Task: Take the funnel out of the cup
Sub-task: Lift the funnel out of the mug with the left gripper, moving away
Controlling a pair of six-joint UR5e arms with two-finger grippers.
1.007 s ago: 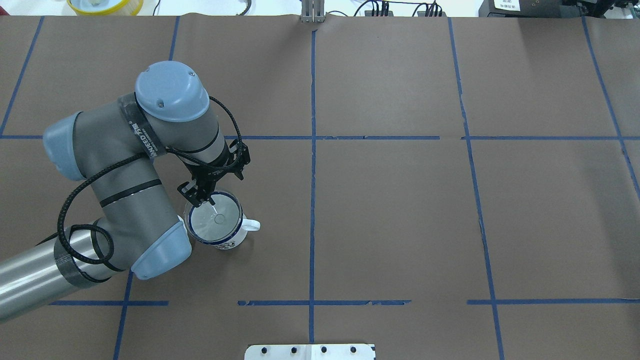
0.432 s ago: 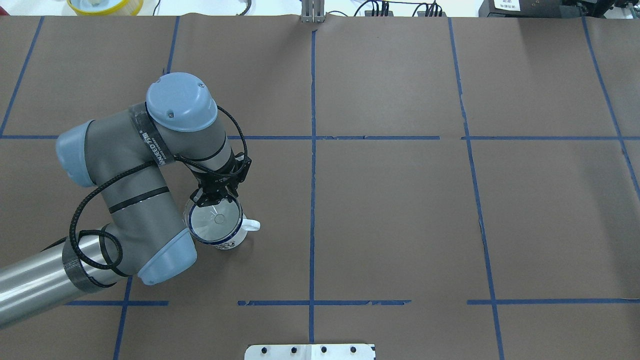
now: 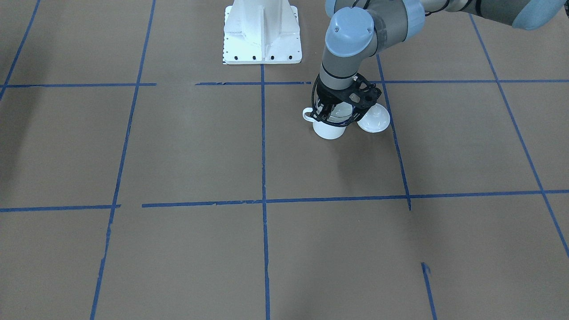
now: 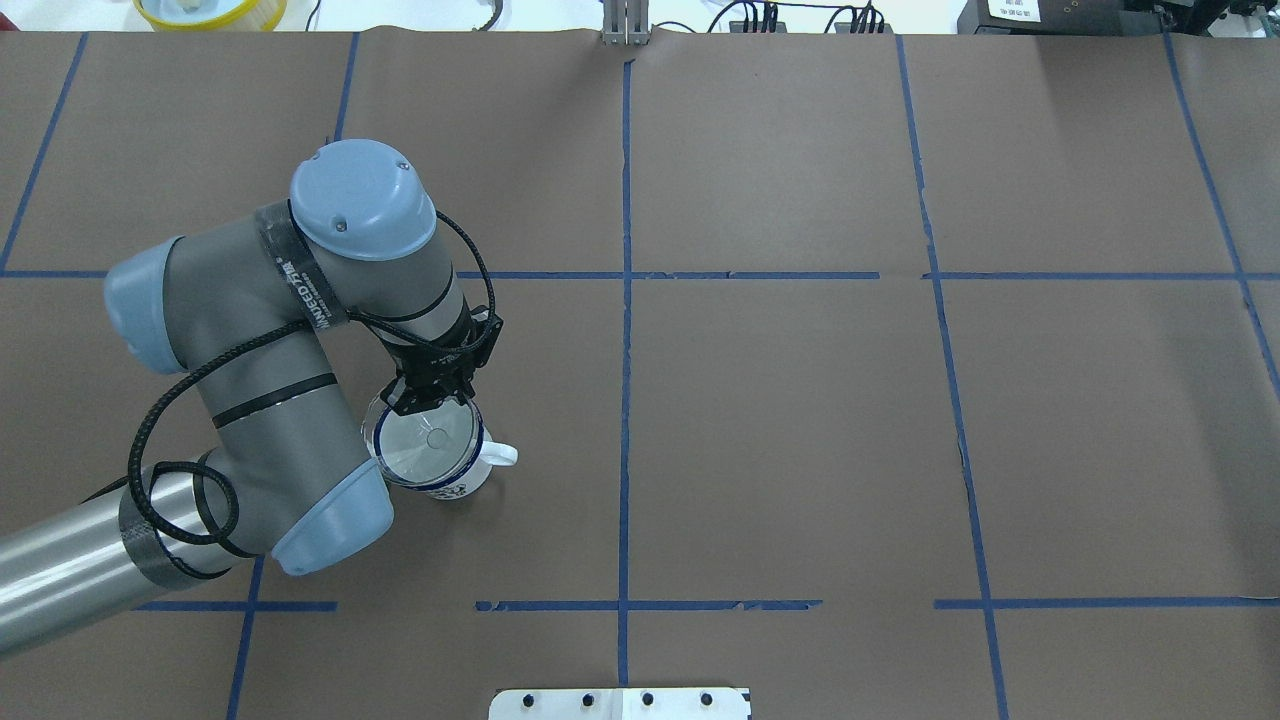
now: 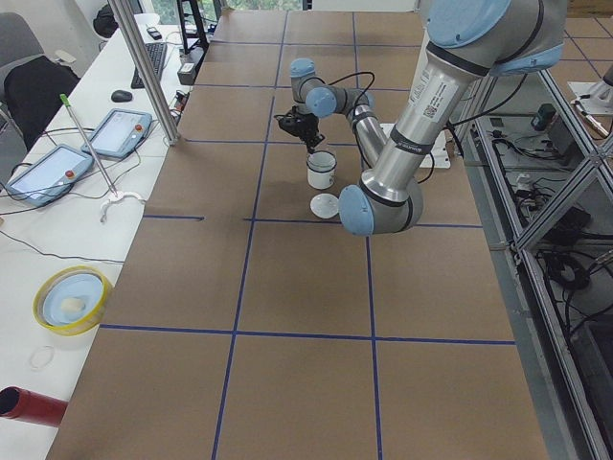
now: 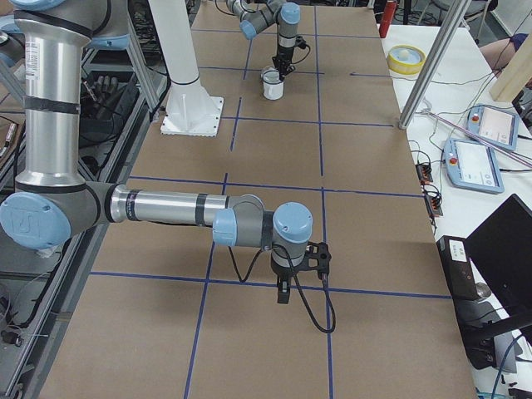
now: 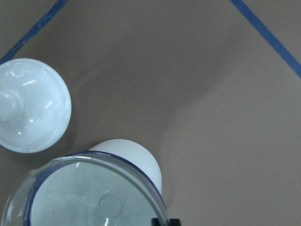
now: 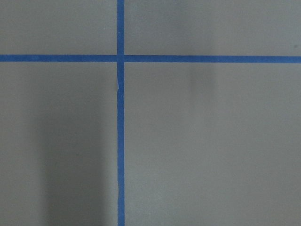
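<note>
Left gripper (image 4: 432,402): now clenches the funnel's (image 4: 420,450) far rim, after straddling it wide a second ago, and nudges the cup (image 4: 468,480) slightly sideways. Funnel not yet out of cup; probably ready to lift. Right gripper (image 6: 283,293): cannot tell.

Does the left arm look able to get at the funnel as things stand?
Probably yes: the left gripper is at the rim of the clear funnel in the enamel mug, with nothing between; the domed lid lies beside the mug.
</note>
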